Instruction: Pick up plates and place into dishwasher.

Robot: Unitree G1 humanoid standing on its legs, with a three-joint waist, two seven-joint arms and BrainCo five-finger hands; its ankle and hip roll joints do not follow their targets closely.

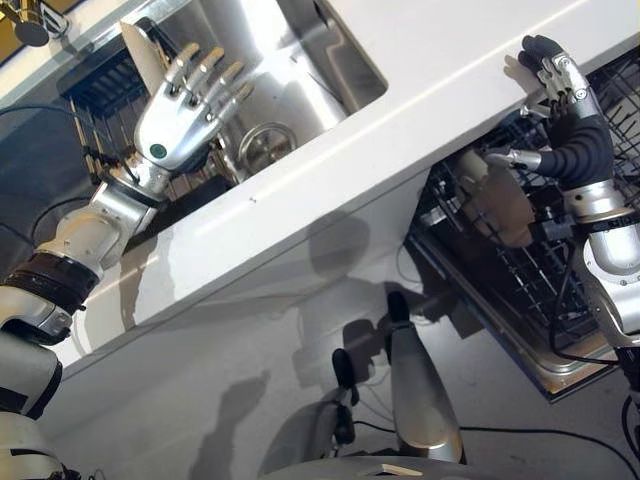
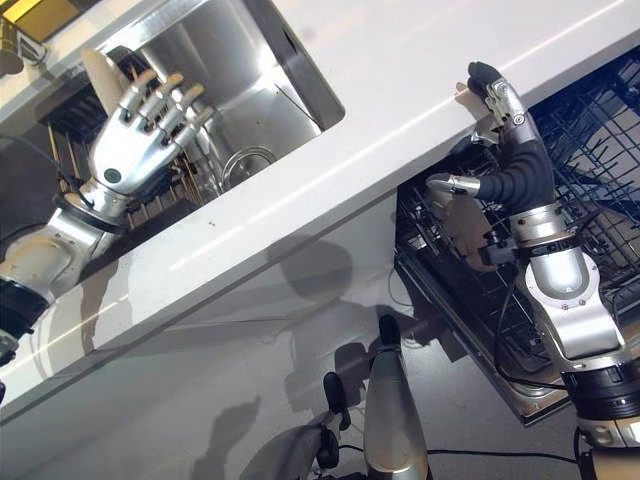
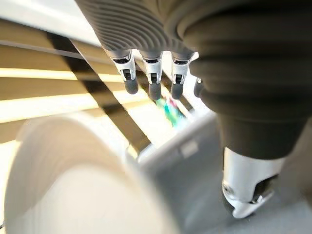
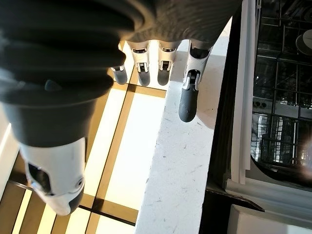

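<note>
I'm reaching my left hand (image 1: 185, 120), fingers spread and holding nothing, toward a plate (image 1: 143, 55) standing in the rack inside the sink (image 1: 300, 60), while my right hand (image 1: 560, 95) is hovering straight-fingered over the counter's edge above the open dishwasher (image 1: 530, 280), so I judge the loading is only starting.

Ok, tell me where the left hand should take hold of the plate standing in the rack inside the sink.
Probably by its upper rim. The plate stands on edge in the dark rack inside the sink, top edge free. The left hand hovers open in front of it, so come from above, thumb on one face, fingers on the other.
</note>
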